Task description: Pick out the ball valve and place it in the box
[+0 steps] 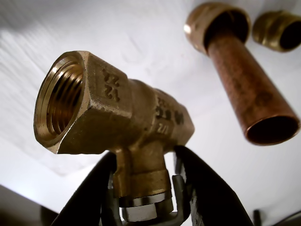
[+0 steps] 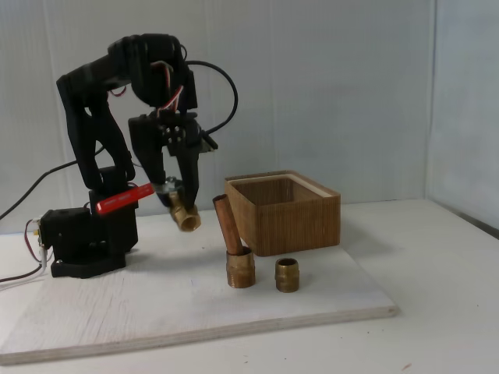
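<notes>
1. A white bench with a pale board on it stands before a plain whitish wall.
2. The ball valve is brass, with a hexagonal threaded mouth, stamped figures, a silvery stem and a thin red lever.
3. The end effector is closed on the valve's neck, holding it in the air left of the box in the fixed view.
4. The ribbed wooden box's interior can be partly seen.
</notes>
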### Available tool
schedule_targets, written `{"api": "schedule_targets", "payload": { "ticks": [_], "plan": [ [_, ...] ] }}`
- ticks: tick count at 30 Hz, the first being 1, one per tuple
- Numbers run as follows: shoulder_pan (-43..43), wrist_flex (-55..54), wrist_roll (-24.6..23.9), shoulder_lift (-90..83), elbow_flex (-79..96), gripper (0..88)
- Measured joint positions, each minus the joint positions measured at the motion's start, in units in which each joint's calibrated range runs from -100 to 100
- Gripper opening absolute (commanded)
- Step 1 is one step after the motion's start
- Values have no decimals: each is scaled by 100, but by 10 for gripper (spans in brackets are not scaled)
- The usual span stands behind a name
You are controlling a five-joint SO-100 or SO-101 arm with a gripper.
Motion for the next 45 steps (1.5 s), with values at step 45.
{"api": "schedule_targets", "payload": {
  "ticks": [45],
  "plan": [
    [-4454,-628,-1509,288,-1562,64]
  ]
}}
